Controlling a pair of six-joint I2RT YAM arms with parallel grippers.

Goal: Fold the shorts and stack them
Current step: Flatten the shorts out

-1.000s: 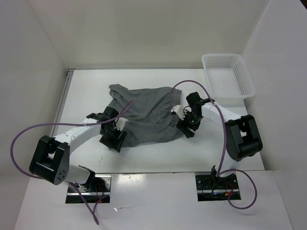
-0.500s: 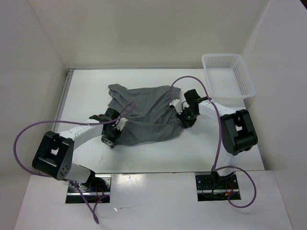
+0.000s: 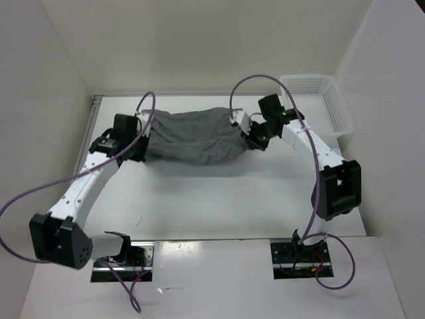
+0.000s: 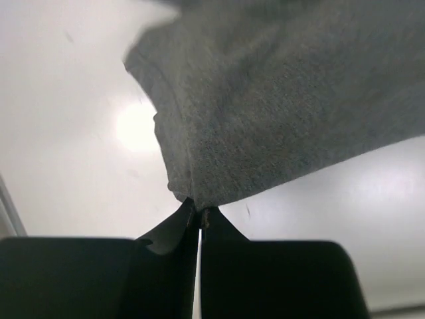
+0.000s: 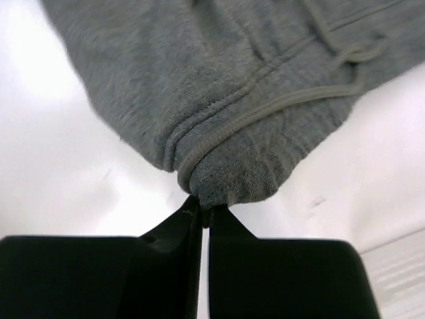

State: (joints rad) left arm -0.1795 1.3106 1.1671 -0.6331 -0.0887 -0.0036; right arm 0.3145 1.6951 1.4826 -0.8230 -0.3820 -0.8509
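Observation:
The grey shorts (image 3: 192,135) hang stretched between my two grippers over the far half of the table. My left gripper (image 3: 138,141) is shut on the left end of the cloth; in the left wrist view its black fingertips (image 4: 199,214) pinch a hem of the shorts (image 4: 279,100). My right gripper (image 3: 250,136) is shut on the right end. The right wrist view shows its tips (image 5: 204,214) clamped on the ribbed waistband of the shorts (image 5: 219,100), with a grey drawstring (image 5: 332,63) lying across the cloth.
A white mesh basket (image 3: 317,104) stands at the far right corner, close to the right forearm. Purple cables (image 3: 249,83) loop above both arms. White walls close in the table at the back and on both sides.
Both grippers closed on the shorts' ends and rose toward the far side, spreading apart. The shorts went from lying crumpled mid-table to hanging stretched between them.

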